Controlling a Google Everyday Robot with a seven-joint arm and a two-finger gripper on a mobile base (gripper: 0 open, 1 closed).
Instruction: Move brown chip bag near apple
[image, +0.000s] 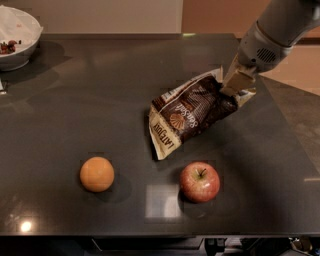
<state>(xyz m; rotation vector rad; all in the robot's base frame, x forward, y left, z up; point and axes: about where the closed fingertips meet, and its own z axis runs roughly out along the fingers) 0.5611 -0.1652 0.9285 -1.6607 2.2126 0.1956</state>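
Observation:
The brown chip bag is a crinkly dark-brown bag with cream edges and an orange-tan logo. It hangs tilted over the dark table, its lower corner just above and left of the apple. My gripper is shut on the bag's upper right end, at the right of the view. The apple is red with yellowish patches and a short stem. It sits near the table's front edge, a short way below the bag.
An orange round fruit sits at the front left. A white bowl with some food stands at the back left corner. The table's right edge runs close behind my arm.

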